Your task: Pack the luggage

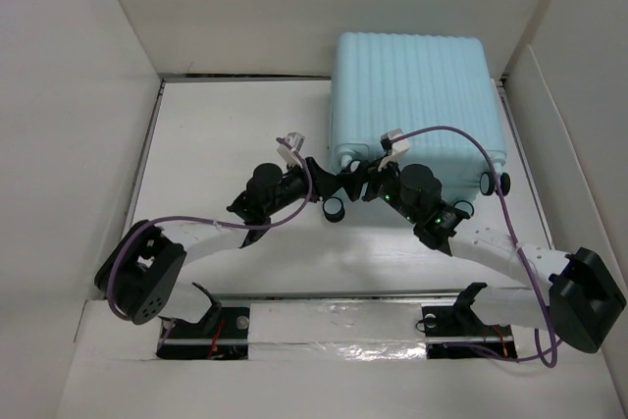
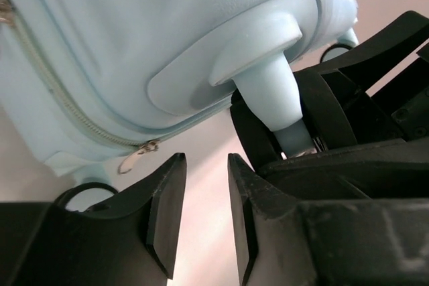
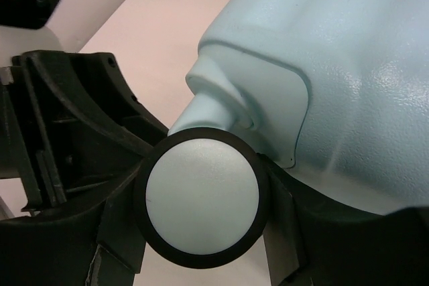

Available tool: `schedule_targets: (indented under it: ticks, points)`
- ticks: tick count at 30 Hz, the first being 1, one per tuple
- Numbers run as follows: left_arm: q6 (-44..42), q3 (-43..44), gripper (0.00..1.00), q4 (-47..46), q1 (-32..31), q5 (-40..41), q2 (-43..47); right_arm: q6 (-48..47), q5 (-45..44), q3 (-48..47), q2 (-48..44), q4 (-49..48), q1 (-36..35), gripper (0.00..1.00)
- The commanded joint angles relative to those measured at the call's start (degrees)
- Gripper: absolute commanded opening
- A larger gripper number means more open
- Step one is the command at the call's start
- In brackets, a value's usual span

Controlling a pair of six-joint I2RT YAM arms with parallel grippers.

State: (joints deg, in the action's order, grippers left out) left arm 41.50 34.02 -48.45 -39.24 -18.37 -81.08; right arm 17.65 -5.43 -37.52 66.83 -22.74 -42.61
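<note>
Wheel (image 3: 201, 195) nearest, luggage (image 1: 412, 95) flat, base nearward, long axis near-to-far

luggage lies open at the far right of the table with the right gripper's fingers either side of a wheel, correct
No, the luggage is closed, ribbed shell up, as the top external view shows. The rest holds: far right, right gripper astride a wheel.

From above I lose the tips of the left gripper (image 1: 322, 177) and right gripper (image 1: 361, 183) under their own bodies at the luggage (image 1: 412, 85)'s near end. On my right wrist view a wheel (image 3: 201, 195) fills the jaws, and I can't tell whether they touch it.
</note>
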Motion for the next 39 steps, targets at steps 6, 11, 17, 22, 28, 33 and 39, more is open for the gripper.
schedule_targets:
  ticks: [6,11,17,22,28,33,39]
  points:
    - [-9.41,-3.34,0.27,3.36,-0.74,9.31,4.00,-1.48,-4.15,-0.71,-0.47,-8.81,1.04,0.05]
    - [-12.31,-3.00,0.35,-0.68,-1.45,8.45,-1.34,-2.18,-3.45,-0.98,-0.91,-8.55,1.04,0.05]
    - [-14.16,0.08,0.47,-4.37,-1.45,5.54,-6.45,-2.71,-1.69,-1.59,-0.56,-8.55,1.04,0.04]
    - [-14.78,2.54,0.47,-4.64,-1.45,6.68,-8.22,-2.97,-0.63,-1.24,-0.73,-8.81,1.04,0.04]
    - [-14.08,4.04,0.41,-6.57,-1.45,5.45,-9.89,-3.06,0.25,-0.63,-0.91,-9.07,1.04,0.04]
    - [-13.02,4.04,0.35,-9.03,-1.45,5.54,-11.47,-2.97,1.21,-0.28,-1.08,-9.69,1.04,0.03]
    - [-11.26,3.07,0.24,-12.90,-1.45,6.15,-10.86,-3.15,3.50,-0.45,-0.38,-9.95,1.04,0.01]
